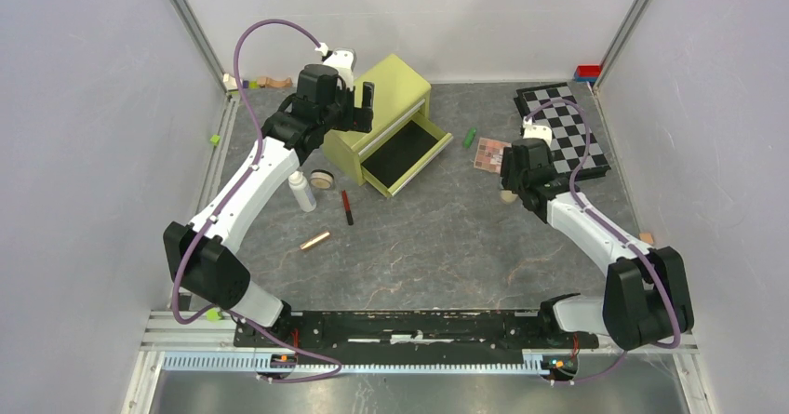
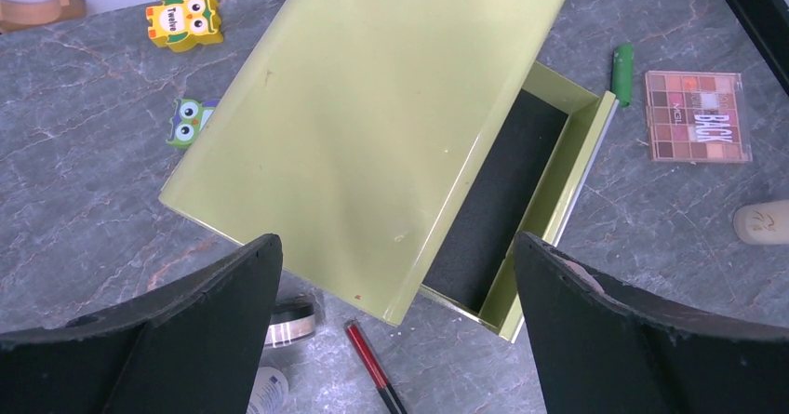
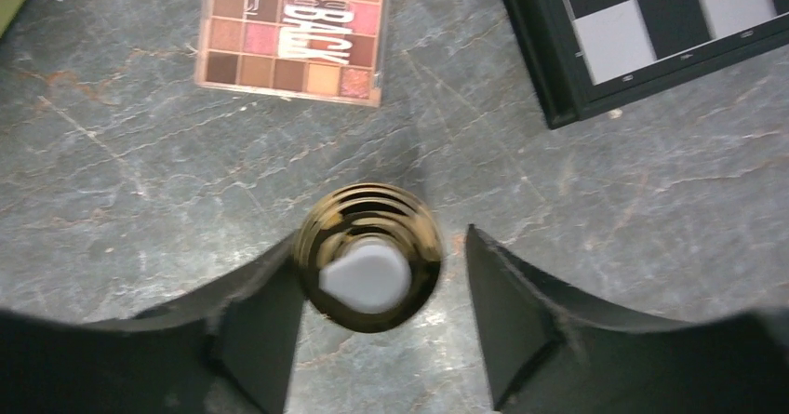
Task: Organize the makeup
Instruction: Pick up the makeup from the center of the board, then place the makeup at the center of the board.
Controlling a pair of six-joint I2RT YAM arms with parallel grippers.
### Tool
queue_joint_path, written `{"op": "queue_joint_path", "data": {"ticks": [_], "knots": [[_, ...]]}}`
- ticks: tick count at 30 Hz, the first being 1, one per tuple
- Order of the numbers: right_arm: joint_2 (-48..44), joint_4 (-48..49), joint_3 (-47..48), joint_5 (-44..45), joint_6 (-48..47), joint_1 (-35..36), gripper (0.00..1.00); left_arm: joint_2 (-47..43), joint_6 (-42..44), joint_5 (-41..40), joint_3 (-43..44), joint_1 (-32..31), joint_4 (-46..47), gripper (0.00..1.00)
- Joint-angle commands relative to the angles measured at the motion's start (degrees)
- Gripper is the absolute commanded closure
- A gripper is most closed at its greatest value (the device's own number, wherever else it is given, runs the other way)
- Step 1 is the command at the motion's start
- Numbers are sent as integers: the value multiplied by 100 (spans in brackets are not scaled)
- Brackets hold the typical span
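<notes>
Cylinder (image 3: 370,211) sits between loose fingers of the right gripper (image 3: 381,247) (one touches it); left gripper (image 2: 395,240) hangs wide open over green box (image 2: 372,107).

eyeshadow palette (image 2: 698,116), right of centre: big white "BACK" across the pans, with a smaller line of lettering beside it that's too blurred to read. yellow owl block (image 2: 184,20), far left: "Twelve" on its front.
</notes>
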Motion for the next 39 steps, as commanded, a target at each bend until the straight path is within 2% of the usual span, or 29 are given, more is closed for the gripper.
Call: {"op": "queue_joint_path", "data": {"ticks": [1, 5, 11, 18, 30, 34, 39], "knots": [[-17, 325, -100, -91, -44, -24, 40, -187, 226, -69, 78, -27, 13, 0], [-116, 282, 10, -342, -280, -15, 59, -228, 239, -89, 83, -9, 15, 0], [22, -904, 912, -642, -658, 113, 75, -205, 215, -17, 95, 44, 13, 0], [43, -1967, 1544, -1423, -1073, 554, 78, -216, 202, 63, 95, 66, 13, 0], [997, -3777, 2537, -1578, -1521, 1512, 78, -225, 222, 87, 105, 86, 5, 0], [1199, -3631, 2457, -1757, -1554, 1709, 70, -208, 222, 97, 117, 88, -12, 0], [1286, -2740, 1914, -1721, -1476, 1937, 67, -246, 222, 127, 109, 90, -5, 0]]}}
